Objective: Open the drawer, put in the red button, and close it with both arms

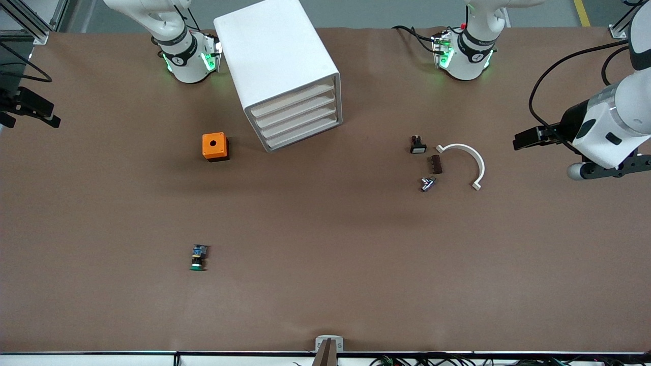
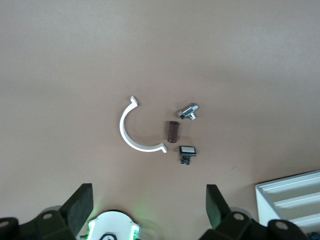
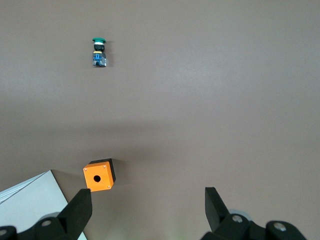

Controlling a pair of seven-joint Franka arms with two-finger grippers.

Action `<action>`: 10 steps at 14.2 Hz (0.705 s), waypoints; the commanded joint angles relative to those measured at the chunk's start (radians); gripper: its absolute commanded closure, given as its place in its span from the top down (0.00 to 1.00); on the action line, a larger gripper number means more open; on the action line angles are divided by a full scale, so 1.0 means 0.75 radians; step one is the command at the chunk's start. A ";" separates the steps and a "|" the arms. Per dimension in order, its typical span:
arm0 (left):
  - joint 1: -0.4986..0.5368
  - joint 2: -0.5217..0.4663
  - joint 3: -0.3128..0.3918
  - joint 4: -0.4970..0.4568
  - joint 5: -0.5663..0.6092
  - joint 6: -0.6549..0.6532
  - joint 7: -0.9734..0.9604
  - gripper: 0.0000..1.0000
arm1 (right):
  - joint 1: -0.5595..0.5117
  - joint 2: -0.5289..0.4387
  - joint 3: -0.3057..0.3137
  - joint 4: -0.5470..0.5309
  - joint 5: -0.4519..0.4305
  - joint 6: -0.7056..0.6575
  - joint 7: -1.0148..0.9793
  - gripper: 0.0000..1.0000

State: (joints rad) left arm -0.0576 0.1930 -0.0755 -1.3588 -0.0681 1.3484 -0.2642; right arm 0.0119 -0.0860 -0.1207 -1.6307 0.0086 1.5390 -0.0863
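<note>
Starting nearest the front camera, a green switch is seen at about seven o'clock from the table's middle, lying on its side with its cap toward six o'clock and its long axis running six to twelve. It is not the task's thing.

Farther off, at about two o'clock from the middle, a metal fitting, a brown piece, a black switch with a white face and a white arc are gathered close together. An orange box is placed at ten o'clock, and the cabinet at twelve, with its drawers all pushed in.

No red button can be made out in any view, so its place, its heading and its long axis cannot be told.

Nothing of the task is judged done: a drawer is yet to be pulled, the button found and put in, the drawer shut.

The left gripper is held high over the left arm's end of the table, fingers spread wide and empty. The right gripper is held likewise over the right arm's end, spread and empty. The left arm is moving; the right arm waits
</note>
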 commanded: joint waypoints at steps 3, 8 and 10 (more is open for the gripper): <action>-0.073 -0.161 0.158 -0.198 0.029 0.004 0.203 0.99 | -0.018 -0.026 0.014 -0.008 0.013 -0.003 -0.006 1.00; -0.073 -0.441 0.174 -0.623 0.070 0.218 0.227 0.99 | -0.014 -0.026 0.016 -0.006 0.013 -0.007 -0.010 1.00; -0.058 -0.523 0.174 -0.714 0.070 0.298 0.227 0.99 | -0.014 -0.026 0.018 0.000 0.011 -0.007 -0.010 1.00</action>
State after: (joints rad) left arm -0.0974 -0.0773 0.0491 -1.7583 -0.0400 1.4970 -0.1092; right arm 0.0119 -0.0873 -0.1172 -1.6297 0.0088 1.5390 -0.0866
